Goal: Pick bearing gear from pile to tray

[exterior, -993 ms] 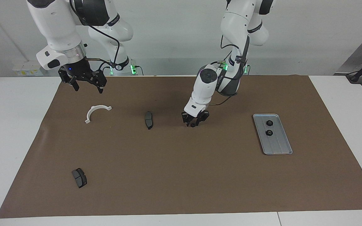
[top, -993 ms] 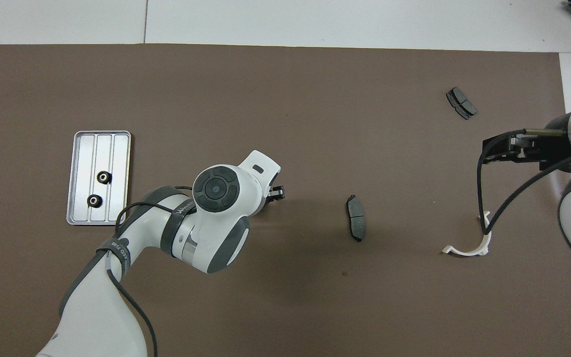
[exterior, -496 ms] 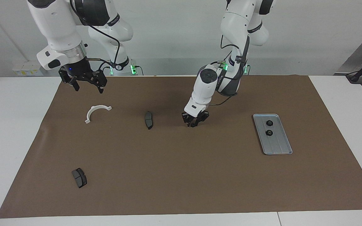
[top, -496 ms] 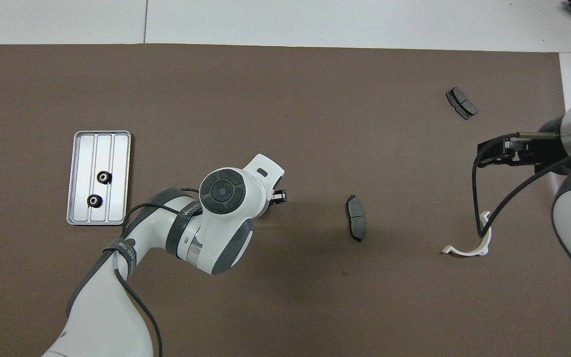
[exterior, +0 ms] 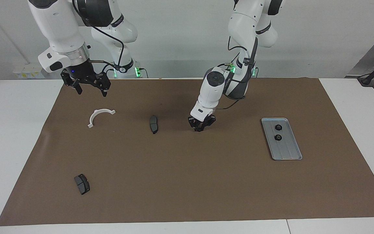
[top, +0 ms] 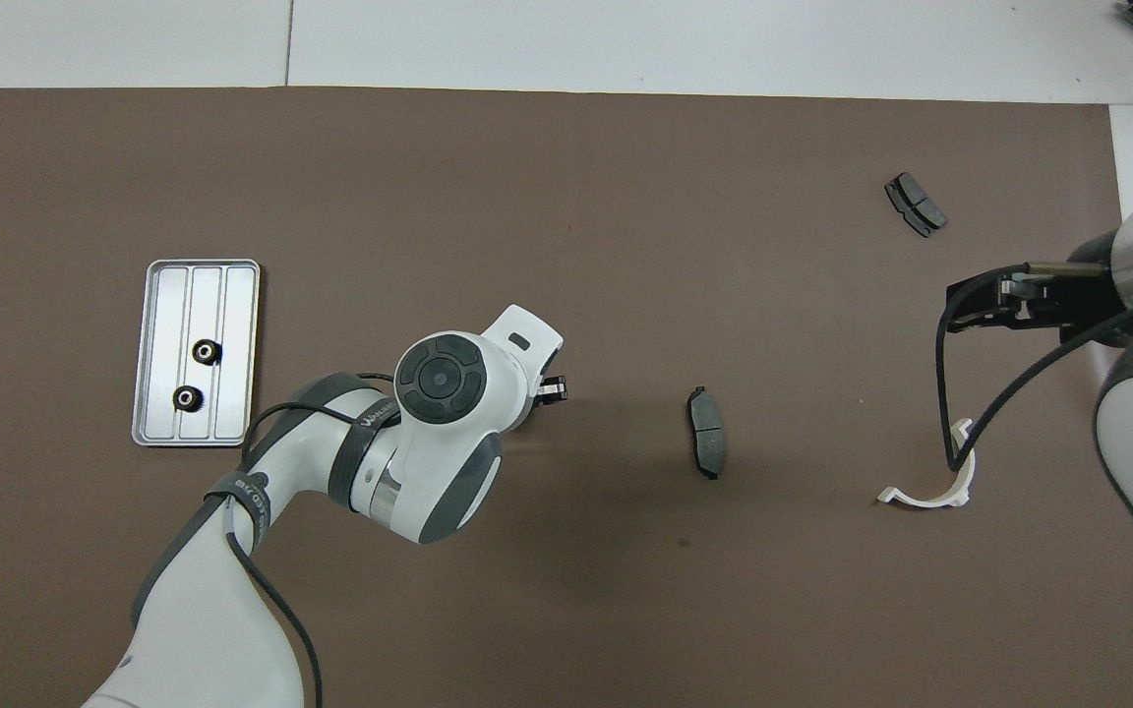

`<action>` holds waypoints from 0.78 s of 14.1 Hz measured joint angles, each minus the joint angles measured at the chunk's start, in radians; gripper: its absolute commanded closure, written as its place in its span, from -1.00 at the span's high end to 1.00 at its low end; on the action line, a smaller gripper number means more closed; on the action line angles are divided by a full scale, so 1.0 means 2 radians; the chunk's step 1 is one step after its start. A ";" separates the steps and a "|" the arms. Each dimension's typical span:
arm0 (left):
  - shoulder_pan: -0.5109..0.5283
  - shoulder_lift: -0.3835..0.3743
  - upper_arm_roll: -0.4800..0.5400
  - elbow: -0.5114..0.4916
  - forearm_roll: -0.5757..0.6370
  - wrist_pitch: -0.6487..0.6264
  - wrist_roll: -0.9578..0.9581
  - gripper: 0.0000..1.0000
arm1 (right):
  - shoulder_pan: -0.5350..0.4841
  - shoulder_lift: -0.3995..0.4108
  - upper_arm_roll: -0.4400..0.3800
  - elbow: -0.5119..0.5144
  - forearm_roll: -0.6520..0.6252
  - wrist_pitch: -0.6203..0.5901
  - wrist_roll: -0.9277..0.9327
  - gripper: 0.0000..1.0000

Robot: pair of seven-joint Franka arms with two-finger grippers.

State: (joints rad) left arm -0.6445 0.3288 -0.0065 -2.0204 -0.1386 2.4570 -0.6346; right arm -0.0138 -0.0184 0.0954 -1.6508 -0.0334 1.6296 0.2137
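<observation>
Left hand (exterior: 201, 129) barely moved, over open mat between flat ribbed tray (exterior: 289, 152) and middle pad.

Facing cam: high, across the table, looks back at both robots w/ steep-ish tilt. Arm bases at frame top, wall above them. Whole brown mat (exterior: 187, 182) fits, white table (exterior: 11, 136) showing at left, right and bottom edges. Wide shot, nothing close.

Overhead cam: above robots' end, looks fwd and steeply down. Arms enter from bottom left and right edge, mat (top: 566, 610) fills nearly all the frame, table strip along top.

Shared: same mat, half a turn apart. Tray (exterior: 289, 151) is center right in facing cam, tray (top: 237, 344) center left in overhead.
</observation>
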 measured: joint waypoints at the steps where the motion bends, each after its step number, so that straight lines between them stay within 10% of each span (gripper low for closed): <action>1: 0.000 0.000 0.000 0.000 0.000 0.000 0.000 -0.37 | 0.000 0.000 0.000 0.000 0.000 0.000 0.000 1.00; 11: 0.000 0.000 0.002 0.000 0.000 0.000 -0.001 -0.47 | 0.000 0.000 0.000 0.000 0.000 0.000 0.000 1.00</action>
State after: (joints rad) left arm -0.6444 0.3290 -0.0021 -2.0205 -0.1392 2.4567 -0.6361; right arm -0.0138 -0.0186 0.0954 -1.6508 -0.0334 1.6297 0.2137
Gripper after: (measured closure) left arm 0.727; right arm 0.000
